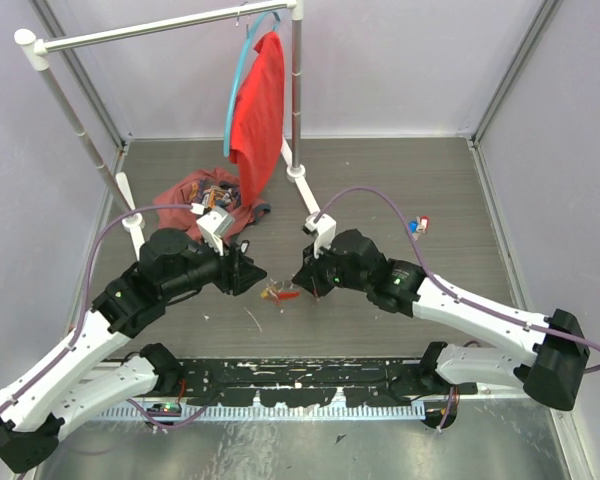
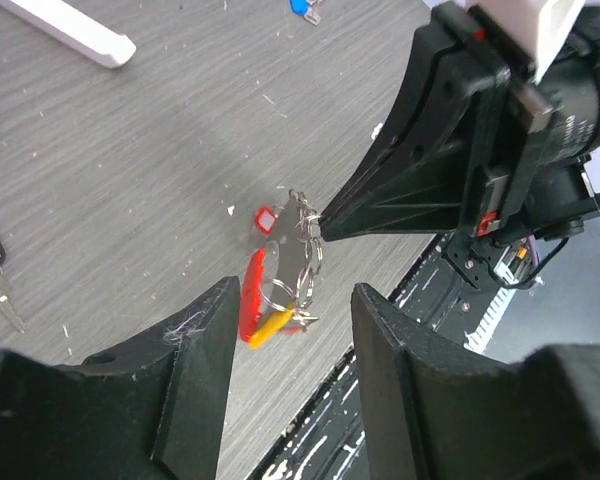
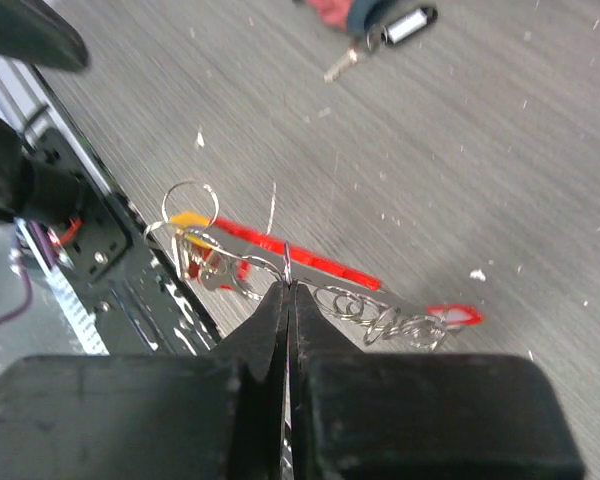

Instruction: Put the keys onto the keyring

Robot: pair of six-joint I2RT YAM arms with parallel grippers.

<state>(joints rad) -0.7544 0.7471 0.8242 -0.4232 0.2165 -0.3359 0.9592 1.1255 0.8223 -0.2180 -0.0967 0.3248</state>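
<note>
The keyring (image 1: 278, 293) hangs well above the table between my two grippers. In the right wrist view its thin ring (image 3: 287, 262) is pinched in my shut right gripper (image 3: 288, 287), with the red strap tag (image 3: 310, 262), a yellow tag (image 3: 188, 218) and the beaded chain (image 3: 380, 312) around it. My left gripper (image 2: 292, 300) is open and empty, its fingers either side of the keyring (image 2: 298, 262) without touching it. Two loose keys (image 1: 417, 226) with blue and red heads lie far right. Another key (image 3: 342, 64) lies by a black fob (image 3: 410, 22).
A clothes rack (image 1: 296, 120) with a hanging red shirt (image 1: 258, 110) stands at the back. A crumpled red cloth (image 1: 202, 192) lies behind the left arm. The black rail (image 1: 300, 378) runs along the table's near edge.
</note>
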